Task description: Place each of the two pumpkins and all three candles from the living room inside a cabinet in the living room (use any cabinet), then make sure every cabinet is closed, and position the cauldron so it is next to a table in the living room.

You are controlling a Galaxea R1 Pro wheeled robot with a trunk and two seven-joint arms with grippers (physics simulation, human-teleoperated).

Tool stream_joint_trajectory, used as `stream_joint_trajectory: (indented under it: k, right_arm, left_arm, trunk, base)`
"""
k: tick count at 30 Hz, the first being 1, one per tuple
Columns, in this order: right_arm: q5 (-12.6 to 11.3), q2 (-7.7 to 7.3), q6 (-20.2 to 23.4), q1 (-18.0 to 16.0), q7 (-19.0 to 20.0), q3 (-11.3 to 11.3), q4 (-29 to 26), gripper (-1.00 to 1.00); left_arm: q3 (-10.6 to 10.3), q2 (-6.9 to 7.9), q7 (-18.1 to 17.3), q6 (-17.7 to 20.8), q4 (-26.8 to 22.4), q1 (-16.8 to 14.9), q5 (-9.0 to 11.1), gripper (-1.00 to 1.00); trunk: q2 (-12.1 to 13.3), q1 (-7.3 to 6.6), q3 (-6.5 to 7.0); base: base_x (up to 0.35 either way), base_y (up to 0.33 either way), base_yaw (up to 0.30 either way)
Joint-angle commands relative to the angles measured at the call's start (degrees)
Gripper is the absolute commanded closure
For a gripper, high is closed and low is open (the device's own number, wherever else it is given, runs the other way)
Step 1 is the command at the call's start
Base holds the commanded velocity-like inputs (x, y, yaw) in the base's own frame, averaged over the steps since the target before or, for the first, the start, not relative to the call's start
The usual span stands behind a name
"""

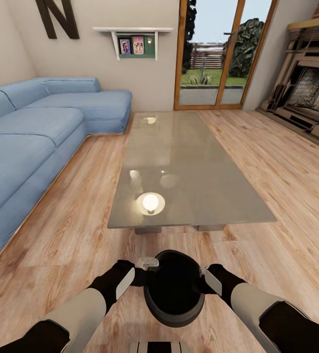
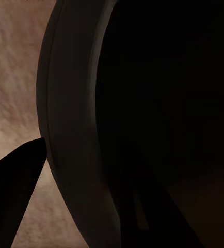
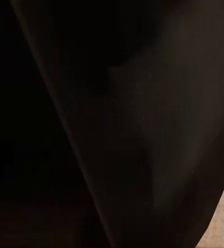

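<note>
Hanging between both arms: cauldron (image 1: 174,289), above the wood floor (image 1: 286,196), near the glass bench (image 1: 188,166). Left end effector (image 1: 140,277) and right end effector (image 1: 203,280) each clamped on its rim.

My head camera looks forward and down from above both arms, facing the near edge of the surface (image 1: 193,166) with the cauldron (image 1: 174,289) close below. My left wrist camera sits very close against the cauldron's rim (image 2: 65,129), floor (image 2: 14,77) behind. My right wrist camera is pressed against its dark wall (image 3: 143,129). All three views share the cauldron.
</note>
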Motion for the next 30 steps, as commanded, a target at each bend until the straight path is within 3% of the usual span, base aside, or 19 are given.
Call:
stream_joint_trajectory:
  k: [1,7,8,30]
  right_arm:
    - [-0.6,-0.02,0.2,0.0,-0.3,0.4,-0.1,-1.0]
    - [-0.6,-0.02,0.2,0.0,-0.3,0.5,-0.1,-1.0]
    - [-0.6,-0.02,0.2,0.0,-0.3,0.5,-0.1,-1.0]
    - [-0.5,-0.02,0.2,0.0,-0.3,0.5,-0.1,-1.0]
  left_arm:
    - [0.1,0.0,-0.2,-3.4,3.9,0.1,2.0,1.0]
    - [0.1,0.0,-0.1,-3.4,4.0,0.1,2.0,1.0]
    - [0.1,0.0,0.0,-3.4,4.0,0.1,2.0,-1.0]
    - [0.1,0.0,-0.5,-3.3,3.8,0.1,2.0,-1.0]
  trunk:
    - [0.0,0.02,-0.06]
    - [0.0,0.02,-0.06]
    - [0.0,0.02,-0.06]
    - [0.0,0.02,-0.06]
  base:
    - [0.0,0.0,0.0]
    - [0.0,0.0,0.0]
    - [0.0,0.0,0.0]
    - [0.0,0.0,0.0]
